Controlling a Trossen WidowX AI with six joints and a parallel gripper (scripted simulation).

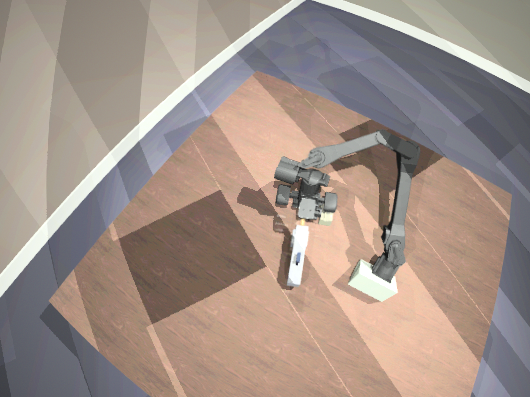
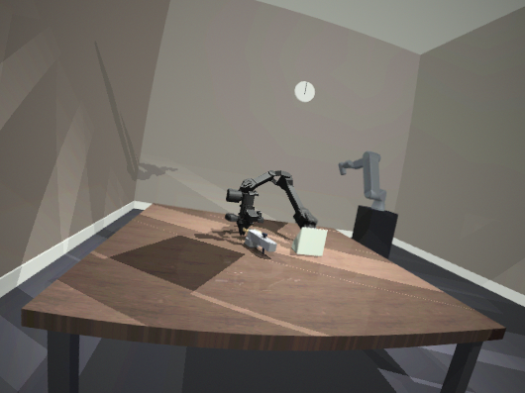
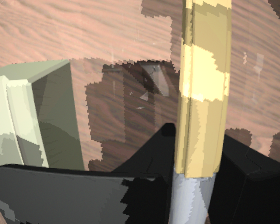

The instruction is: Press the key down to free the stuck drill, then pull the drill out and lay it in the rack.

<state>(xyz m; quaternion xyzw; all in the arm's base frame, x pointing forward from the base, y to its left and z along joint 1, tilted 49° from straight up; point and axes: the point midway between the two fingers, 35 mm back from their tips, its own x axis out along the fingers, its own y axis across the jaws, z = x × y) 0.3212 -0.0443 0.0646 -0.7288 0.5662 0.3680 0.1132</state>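
Note:
My gripper [image 3: 184, 132] [image 2: 243, 232] is shut on the drill [image 3: 205, 75] [image 1: 302, 222], a long yellow piece with a grey end between the dark fingers. In the top view, the drill's yellow far end shows at the near end of a white body [image 1: 295, 275] [image 2: 269, 243]; whether it still reaches inside I cannot tell. A small dark blue part [image 1: 298, 258] [image 2: 264, 235], seemingly the key, sits on top of that body. A pale green block [image 3: 60, 110] [image 1: 326, 218], seemingly the rack, stands beside my gripper; its inside is mostly hidden.
The arm's base stands on a larger pale green box [image 1: 374, 283] [image 2: 311, 242]. The wooden table [image 1: 210, 343] [image 2: 297, 290] carries dark shadows. A second grey robot arm [image 2: 371, 176] stands on a black pedestal [image 2: 373, 231] beyond the table.

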